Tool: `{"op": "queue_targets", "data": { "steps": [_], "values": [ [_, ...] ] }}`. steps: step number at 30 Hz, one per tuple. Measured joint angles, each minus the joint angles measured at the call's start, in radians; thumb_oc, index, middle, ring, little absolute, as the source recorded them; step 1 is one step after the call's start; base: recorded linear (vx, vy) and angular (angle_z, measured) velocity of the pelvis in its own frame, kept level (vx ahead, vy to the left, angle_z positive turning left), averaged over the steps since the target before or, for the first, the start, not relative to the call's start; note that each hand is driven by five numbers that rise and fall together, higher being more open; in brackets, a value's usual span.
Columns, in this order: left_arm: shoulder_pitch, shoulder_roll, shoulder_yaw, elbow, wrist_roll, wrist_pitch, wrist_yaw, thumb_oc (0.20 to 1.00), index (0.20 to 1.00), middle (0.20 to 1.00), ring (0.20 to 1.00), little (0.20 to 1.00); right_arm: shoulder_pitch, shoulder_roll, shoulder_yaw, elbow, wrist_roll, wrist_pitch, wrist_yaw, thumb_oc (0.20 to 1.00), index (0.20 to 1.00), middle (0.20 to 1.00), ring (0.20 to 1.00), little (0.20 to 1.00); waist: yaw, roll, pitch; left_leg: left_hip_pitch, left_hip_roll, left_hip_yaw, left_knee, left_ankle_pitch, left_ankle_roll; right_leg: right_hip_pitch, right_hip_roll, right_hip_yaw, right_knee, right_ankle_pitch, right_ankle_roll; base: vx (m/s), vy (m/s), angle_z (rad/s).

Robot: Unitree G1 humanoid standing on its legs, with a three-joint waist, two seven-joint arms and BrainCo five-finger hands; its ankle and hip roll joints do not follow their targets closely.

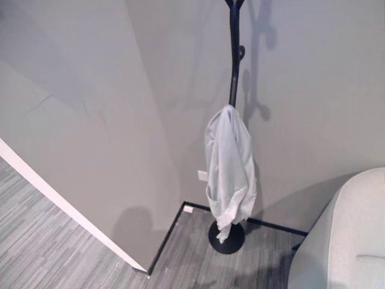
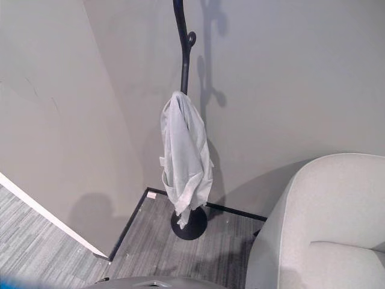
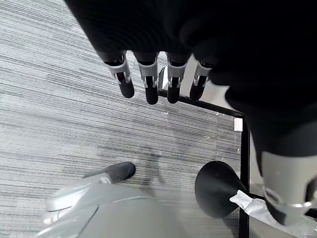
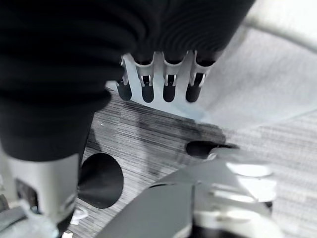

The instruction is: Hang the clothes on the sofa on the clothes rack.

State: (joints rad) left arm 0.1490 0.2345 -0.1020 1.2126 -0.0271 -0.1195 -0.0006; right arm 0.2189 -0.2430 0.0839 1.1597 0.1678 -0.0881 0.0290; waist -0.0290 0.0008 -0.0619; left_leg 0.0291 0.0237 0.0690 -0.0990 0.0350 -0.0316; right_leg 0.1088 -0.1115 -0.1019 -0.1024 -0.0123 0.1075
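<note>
Overhead, the head camera looked into a corner where two plain grey walls met above a floor of grey striped carpet, edged by a black skirting strip along the foot of the walls. A slim black metal clothes rack stood in that corner on a round black base, its pole rising with small curved hooks. A pale grey-white garment hung from the pole, draped in long folds down to just above the base (its lowest corner dangled close to the disc). A small white plate sat low on the wall beside it. To the robot's right, the rounded back of a light grey upholstered sofa stood near the rack but apart from it.

The left hand hung over the carpet with its fingers straight and relaxed, holding nothing, the rack's base showing past it. The right hand likewise pointed down with fingers loose and empty, the sofa's pale fabric behind its fingertips.
</note>
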Motion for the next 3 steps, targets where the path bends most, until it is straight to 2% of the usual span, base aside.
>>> {"op": "queue_targets", "data": {
  "steps": [3],
  "values": [
    [0.004,0.0,0.0,0.005,-0.002,0.001,-0.001,1.0,1.0,1.0,1.0,1.0,-0.001,0.0,0.0,0.003,0.009,0.0,-0.002,1.0,1.0,1.0,1.0,1.0,0.001,0.001,-0.001,0.0,0.0,0.0,0.0,0.0,0.0,0.0,0.0,0.0,0.0,0.0,0.0,0.0,0.0,0.0]
  ]
}}
